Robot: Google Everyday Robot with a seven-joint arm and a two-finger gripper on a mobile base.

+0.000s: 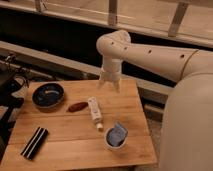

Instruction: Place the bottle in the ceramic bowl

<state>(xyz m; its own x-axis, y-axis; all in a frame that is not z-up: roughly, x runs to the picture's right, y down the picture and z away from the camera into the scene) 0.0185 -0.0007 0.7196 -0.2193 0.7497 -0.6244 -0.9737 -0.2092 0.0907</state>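
Note:
The slim white bottle lies on the wooden table near its middle, its yellowish cap end pointing toward the front. The dark blue-black ceramic bowl sits at the table's back left. My gripper hangs from the white arm above the table's back edge, behind and to the right of the bottle. It holds nothing and is well apart from both bottle and bowl.
A reddish-brown oblong thing lies between bowl and bottle. A small white cup with blue contents stands front right. A black striped bar lies front left. Dark equipment stands left of the table.

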